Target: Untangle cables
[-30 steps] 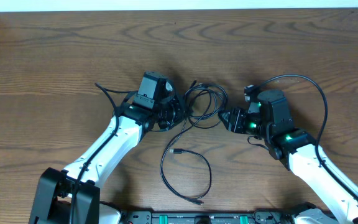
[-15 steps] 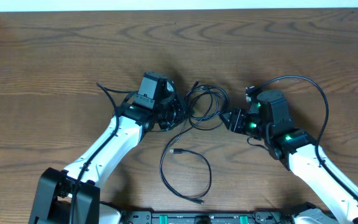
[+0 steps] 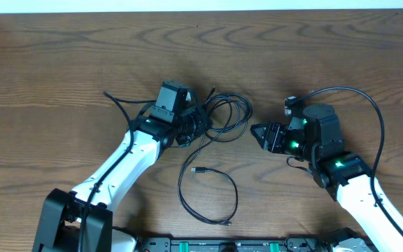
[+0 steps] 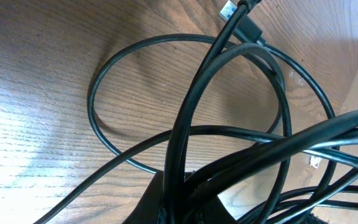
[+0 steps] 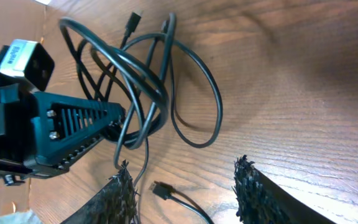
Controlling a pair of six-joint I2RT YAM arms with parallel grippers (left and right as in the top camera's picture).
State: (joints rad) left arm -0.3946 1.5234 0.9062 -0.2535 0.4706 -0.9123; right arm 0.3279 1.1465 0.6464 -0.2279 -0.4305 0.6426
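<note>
The cables [image 3: 228, 115] are thin black cords, looped in a tangle at the table's middle. My left gripper [image 3: 200, 126] is shut on the tangle's left side. In the left wrist view several strands [image 4: 241, 155] run into the closed jaws of this gripper [image 4: 191, 202]. A plug [image 4: 244, 25] lies at the top. One long cord [image 3: 208, 199] trails down toward the front edge, with a plug end [image 3: 200, 170]. My right gripper [image 3: 256, 132] stands open just right of the loops, holding nothing. In the right wrist view this gripper [image 5: 185, 186] has frayed pads [image 5: 253, 186] and faces the loops [image 5: 148, 81].
Thicker black wires belong to the arms: one arcs over the right arm [image 3: 359, 101], another juts out left of the left arm [image 3: 117, 105]. The wooden table [image 3: 61, 56] ends at a white strip along the top. The arm bases sit at the front edge.
My right arm has drawn back to the right and its jaws have opened wider. The cable loops have shifted slightly left. The left gripper stays clamped.
</note>
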